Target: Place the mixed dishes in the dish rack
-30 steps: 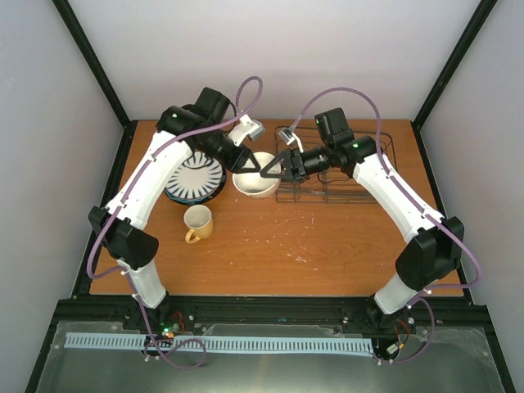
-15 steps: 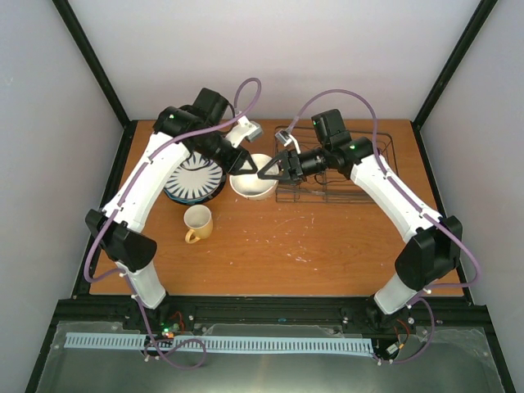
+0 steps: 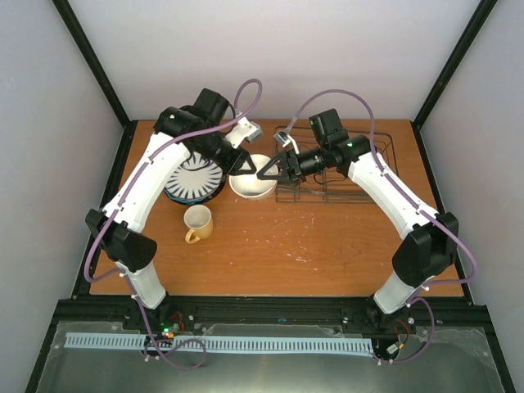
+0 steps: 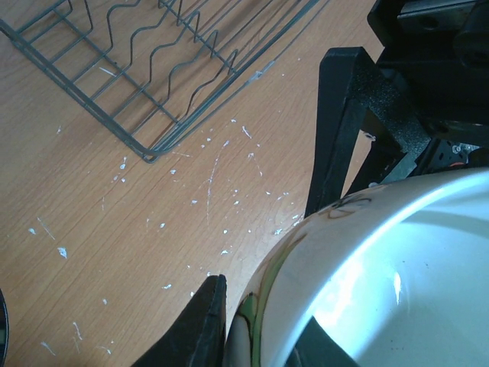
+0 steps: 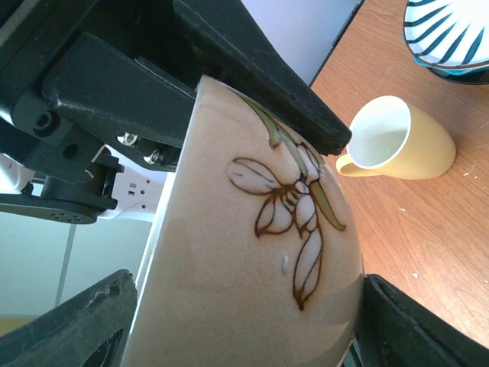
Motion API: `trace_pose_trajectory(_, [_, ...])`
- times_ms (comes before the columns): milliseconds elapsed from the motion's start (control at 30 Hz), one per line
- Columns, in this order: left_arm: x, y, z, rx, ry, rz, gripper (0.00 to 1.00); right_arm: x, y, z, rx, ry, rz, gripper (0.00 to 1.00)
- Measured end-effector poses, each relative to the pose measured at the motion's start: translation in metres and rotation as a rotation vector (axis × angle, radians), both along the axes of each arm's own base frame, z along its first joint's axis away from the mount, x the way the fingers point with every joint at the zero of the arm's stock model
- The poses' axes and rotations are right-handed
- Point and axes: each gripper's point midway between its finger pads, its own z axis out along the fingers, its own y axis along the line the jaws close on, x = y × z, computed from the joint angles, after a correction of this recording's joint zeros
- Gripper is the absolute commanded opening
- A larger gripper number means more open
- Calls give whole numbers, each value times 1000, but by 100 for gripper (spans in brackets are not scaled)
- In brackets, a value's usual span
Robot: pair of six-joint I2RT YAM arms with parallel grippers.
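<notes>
Left gripper (image 3: 243, 164): clamped on the bowl (image 3: 254, 187); fingers (image 4: 200, 325) straddle the rim at 9 o'clock, one outside, one inside.
Right gripper (image 3: 268, 170): fingers spread wide, the bowl's outer wall between them; contact cannot be told.
Bowl: mid-table (image 3: 327, 246), tilted; rack (image 3: 315, 190) just beside it at 3 o'clock, striped plate (image 3: 196, 174) at 9, mug (image 3: 197, 221) at 7.
Markings: brown-outlined flower (image 5: 294, 222) with a green stem on the bowl's wall.
Arms: both arch out from the near edge, elbows bent outward, wrists turned inward, meeting tip to tip at the bowl.
</notes>
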Motion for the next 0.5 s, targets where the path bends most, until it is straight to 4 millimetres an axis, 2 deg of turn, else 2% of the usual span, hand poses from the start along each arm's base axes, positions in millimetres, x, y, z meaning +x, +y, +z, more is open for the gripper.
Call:
trace_pose_trajectory(200, [7,-4,-5,2,-9,-5,1,6,-6,-5,-28,5,-28,3])
trace_pose_trajectory(500, [45,-39,-21,-50,-36,-62,1,41,-38,-22,-78,18,-165,3])
